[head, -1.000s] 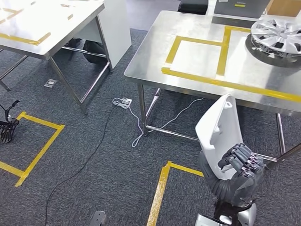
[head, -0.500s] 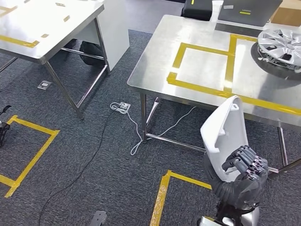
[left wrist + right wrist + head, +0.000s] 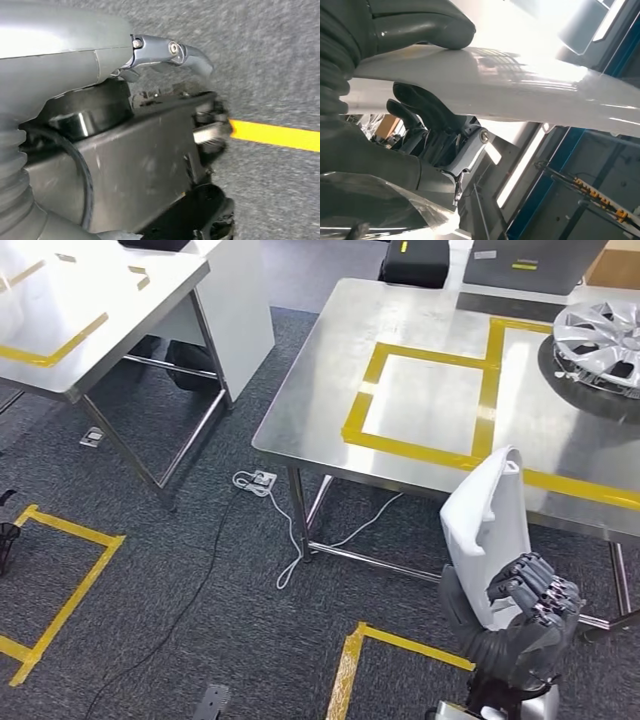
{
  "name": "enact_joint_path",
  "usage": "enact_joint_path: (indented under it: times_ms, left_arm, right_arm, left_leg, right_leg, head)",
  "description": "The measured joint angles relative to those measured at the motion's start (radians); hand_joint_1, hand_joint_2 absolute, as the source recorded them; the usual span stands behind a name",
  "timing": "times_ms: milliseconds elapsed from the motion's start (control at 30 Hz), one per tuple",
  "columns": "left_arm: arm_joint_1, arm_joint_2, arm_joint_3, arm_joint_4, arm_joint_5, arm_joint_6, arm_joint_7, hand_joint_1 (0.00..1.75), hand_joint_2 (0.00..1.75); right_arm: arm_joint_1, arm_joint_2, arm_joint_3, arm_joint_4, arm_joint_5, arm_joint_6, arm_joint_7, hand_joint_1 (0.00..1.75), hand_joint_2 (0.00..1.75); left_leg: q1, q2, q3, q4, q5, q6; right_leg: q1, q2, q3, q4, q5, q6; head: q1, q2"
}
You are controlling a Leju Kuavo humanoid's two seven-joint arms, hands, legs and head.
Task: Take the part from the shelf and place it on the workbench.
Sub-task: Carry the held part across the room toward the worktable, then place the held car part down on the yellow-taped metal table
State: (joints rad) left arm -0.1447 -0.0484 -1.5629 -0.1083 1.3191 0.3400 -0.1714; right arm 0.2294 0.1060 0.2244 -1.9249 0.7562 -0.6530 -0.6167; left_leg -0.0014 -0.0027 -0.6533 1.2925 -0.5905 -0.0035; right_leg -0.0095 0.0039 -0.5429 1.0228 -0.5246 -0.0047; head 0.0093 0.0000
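My right hand point(image 3: 528, 620) grips a white moulded part point(image 3: 490, 530) by its lower end and holds it upright at the lower right of the head view. The part's top overlaps the front edge of the steel workbench point(image 3: 317, 390), which carries a yellow tape square point(image 3: 423, 390). In the right wrist view the thumb point(image 3: 422, 25) lies on one face of the part point(image 3: 508, 85) and the dark fingers point(image 3: 422, 107) on the other. My left hand point(image 3: 6, 540) hangs low. Its thumb point(image 3: 170, 50) sticks out over grey carpet with nothing held.
A silver hubcap point(image 3: 600, 340) lies at the workbench's far right. A second steel table point(image 3: 90, 300) stands at the upper left. A white cable and power strip point(image 3: 260, 480) lie on the carpet by the workbench leg. Yellow tape point(image 3: 355, 660) marks the floor.
The whole picture has shifted, so the camera has moved and the workbench now lies nearer. The white part stays in my right hand, its top now overlapping the bench's front edge.
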Motion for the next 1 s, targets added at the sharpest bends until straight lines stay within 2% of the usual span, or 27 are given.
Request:
enact_joint_path:
  times_ms: [33, 67, 100, 133, 167, 200, 233, 267, 300, 367, 400, 433, 500, 533, 633, 700, 733, 767, 833, 867, 933, 1000]
  left_arm:
    - [0.0, 0.0, 0.0, 0.0, 0.0, 0.0, 0.0, 0.0, 1.75]
    - [0.0, 0.001, 0.0, 0.0, 0.0, 0.0, 0.0, 0.0, 1.75]
    - [0.0, 0.001, 0.0, 0.0, 0.0, 0.001, 0.0, 0.0, 1.75]
    - [0.0, 0.002, 0.0, 0.0, 0.0, 0.001, 0.0, 0.0, 1.75]
    - [0.002, 0.002, 0.0, 0.0, 0.0, 0.001, 0.0, 0.0, 1.75]
    - [0.003, 0.004, 0.0, 0.0, 0.0, 0.0, 0.0, 0.0, 1.75]
    - [0.004, 0.005, 0.0, 0.0, 0.0, 0.0, 0.0, 0.0, 1.75]
    - [0.006, 0.006, 0.0, 0.0, 0.0, 0.0, 0.0, 0.0, 1.75]
    - [0.006, 0.007, 0.0, 0.0, 0.0, -0.001, 0.0, 0.0, 1.75]
    - [0.006, 0.005, 0.0, 0.0, 0.0, -0.001, 0.0, 0.0, 1.75]
    - [0.006, 0.004, 0.0, 0.0, 0.0, -0.001, 0.0, 0.0, 1.75]
    - [0.005, 0.003, 0.0, 0.0, 0.0, -0.001, 0.0, 0.0, 1.75]
    - [0.004, 0.001, 0.0, 0.0, 0.0, -0.001, 0.0, 0.0, 1.75]
    - [0.004, 0.0, 0.0, 0.0, 0.0, -0.001, 0.0, 0.0, 1.75]
    - [0.004, 0.0, 0.0, 0.0, 0.0, -0.001, 0.0, 0.0, 1.75]
    - [0.005, -0.001, 0.0, 0.0, 0.0, -0.001, 0.0, 0.0, 1.75]
    - [0.005, -0.001, 0.0, 0.0, -0.001, -0.001, 0.0, 0.0, 1.75]
    - [0.006, -0.001, 0.0, 0.0, -0.002, 0.0, 0.0, 0.0, 1.75]
    - [0.006, 0.0, 0.0, 0.0, -0.006, 0.001, 0.002, 0.0, 1.75]
    - [0.005, 0.0, 0.0, 0.0, -0.008, 0.002, 0.002, 0.0, 1.75]
    - [0.004, 0.0, 0.0, 0.0, -0.011, 0.002, 0.004, 0.0, 1.75]
    - [0.001, -0.001, 0.0, 0.0, -0.012, 0.002, 0.004, 0.0, 1.75]
  right_arm:
    - [0.0, 0.0, -0.001, 0.0, 0.0, 0.0, 0.0, 1.75, 1.75]
    - [0.0, 0.0, -0.001, 0.0, 0.0, 0.0, 0.0, 1.75, 1.75]
    - [0.0, 0.0, -0.002, 0.0, 0.0, 0.0, 0.0, 1.75, 1.75]
    - [0.001, 0.0, -0.002, 0.0, 0.0, 0.0, 0.001, 1.75, 1.75]
    - [0.001, 0.0, -0.003, 0.0, 0.001, 0.0, 0.001, 1.75, 1.75]
    - [0.001, 0.0, -0.003, 0.0, 0.002, 0.0, 0.001, 1.75, 1.75]
    - [0.001, 0.0, -0.003, 0.0, 0.003, 0.0, 0.002, 1.75, 1.75]
    - [0.002, 0.0, -0.003, 0.001, 0.003, 0.0, 0.002, 1.75, 1.75]
    - [0.002, 0.0, -0.004, 0.0, 0.003, 0.0, 0.001, 1.75, 1.75]
    - [0.001, 0.0, -0.004, -0.001, 0.004, 0.0, 0.001, 1.75, 1.75]
    - [0.0, 0.0, -0.004, -0.002, 0.004, 0.0, 0.001, 1.75, 1.75]
    - [-0.001, 0.0, -0.004, -0.002, 0.004, 0.0, 0.0, 1.75, 1.75]
    - [0.0, 0.0, -0.004, -0.002, 0.004, 0.0, 0.0, 1.75, 1.75]
    - [0.0, 0.0, -0.004, -0.002, 0.003, 0.0, 0.0, 1.75, 1.75]
    - [0.001, 0.0, -0.004, -0.002, 0.003, 0.0, 0.001, 1.75, 1.75]
    - [0.002, 0.0, -0.005, -0.002, 0.004, 0.0, 0.001, 1.75, 1.75]
    - [0.003, 0.0, -0.005, -0.002, 0.004, 0.0, 0.0, 1.75, 1.75]
    - [0.004, 0.0, -0.005, -0.002, 0.004, 0.0, 0.0, 1.75, 1.75]
    - [0.008, 0.0, -0.006, -0.002, 0.004, 0.0, 0.0, 1.75, 1.75]
    - [0.009, 0.0, -0.007, -0.002, 0.003, 0.0, 0.0, 1.75, 1.75]
    - [0.011, 0.0, -0.009, -0.005, 0.003, 0.0, -0.001, 1.75, 1.75]
    - [0.01, 0.0, -0.011, -0.007, 0.002, 0.0, -0.003, 1.75, 1.75]
  left_leg:
    - [0.0, 0.0, -0.028, 0.021, -0.026, 0.0]
    - [-0.001, 0.0, -0.045, 0.018, -0.038, 0.002]
    - [-0.003, 0.0, -0.05, -0.01, -0.028, 0.007]
    - [-0.006, 0.0, -0.046, -0.058, 0.007, 0.013]
    - [-0.011, -0.001, -0.039, -0.118, 0.065, 0.023]
    - [-0.017, -0.003, -0.032, -0.166, 0.111, 0.032]
    - [-0.023, -0.006, -0.026, -0.199, 0.143, 0.039]
    - [-0.027, -0.009, -0.021, -0.219, 0.157, 0.045]
    - [-0.029, -0.01, -0.014, -0.225, 0.148, 0.048]
    - [-0.023, -0.01, 0.013, -0.248, 0.148, 0.054]
    - [-0.019, -0.009, 0.028, -0.257, 0.148, 0.057]
    - [-0.016, -0.009, 0.041, -0.264, 0.146, 0.058]
    - [-0.013, -0.008, 0.053, -0.269, 0.136, 0.061]
    - [-0.013, -0.007, 0.056, -0.269, 0.133, 0.061]
    - [-0.012, -0.007, 0.058, -0.269, 0.13, 0.061]
    - [-0.011, -0.007, 0.066, -0.269, 0.122, 0.06]
    - [-0.009, -0.008, 0.087, -0.269, 0.104, 0.055]
    - [-0.008, -0.008, 0.111, -0.266, 0.083, 0.048]
    - [-0.008, -0.007, 0.148, -0.263, 0.043, 0.03]
    - [-0.01, -0.006, 0.152, -0.263, 0.037, 0.024]
    - [-0.01, -0.004, 0.152, -0.255, 0.032, 0.015]
    - [-0.007, -0.003, 0.121, -0.186, 0.01, 0.005]
  right_leg:
    - [0.0, 0.002, 0.015, -0.001, -0.011, -0.001]
    - [0.0, 0.005, 0.031, -0.002, -0.023, 0.0]
    - [0.001, 0.007, 0.048, -0.002, -0.036, 0.0]
    - [0.001, 0.009, 0.065, -0.003, -0.049, 0.001]
    - [0.002, 0.011, 0.079, -0.004, -0.061, 0.002]
    - [0.002, 0.013, 0.09, -0.005, -0.074, 0.005]
    - [0.003, 0.015, 0.097, -0.007, -0.086, 0.009]
    - [0.004, 0.016, 0.108, -0.007, -0.092, 0.014]
    - [0.005, 0.017, 0.118, -0.008, -0.093, 0.021]
    - [0.006, 0.014, 0.12, 0.011, -0.083, 0.031]
    - [0.006, 0.011, 0.1, 0.044, -0.078, 0.034]
    - [0.006, 0.009, 0.067, 0.092, -0.08, 0.038]
    - [0.005, 0.006, -0.005, 0.188, -0.099, 0.044]
    - [0.004, 0.006, -0.025, 0.212, -0.11, 0.046]
    - [0.003, 0.006, -0.036, 0.223, -0.119, 0.047]
    - [0.002, 0.006, -0.062, 0.238, -0.152, 0.051]
    - [-0.002, 0.003, -0.08, 0.194, -0.121, 0.057]
    - [-0.006, -0.004, -0.101, 0.146, -0.077, 0.06]
    - [-0.01, -0.013, -0.113, 0.04, 0.044, 0.05]
    - [-0.008, -0.014, -0.112, 0.038, 0.058, 0.039]
    - [-0.012, -0.008, -0.1, 0.034, 0.059, 0.024]
    - [-0.015, -0.007, -0.085, 0.029, 0.054, 0.015]
  head:
    - [0.0, 0.0]
    - [0.0, 0.0]
    - [0.0, 0.0]
    - [0.0, 0.0]
    - [0.0, 0.0]
    - [0.0, 0.0]
    - [0.0, 0.0]
    - [-0.001, 0.0]
    - [-0.002, 0.0]
    - [-0.002, 0.0]
    - [0.0, 0.0]
    - [0.002, 0.0]
    - [0.007, 0.0]
    - [0.008, 0.0]
    - [0.009, 0.0]
    - [0.01, 0.0]
    - [0.011, 0.0]
    - [0.012, 0.0]
    - [0.012, 0.0]
    - [0.012, 0.0]
    - [0.012, 0.0]
    - [0.011, 0.0]
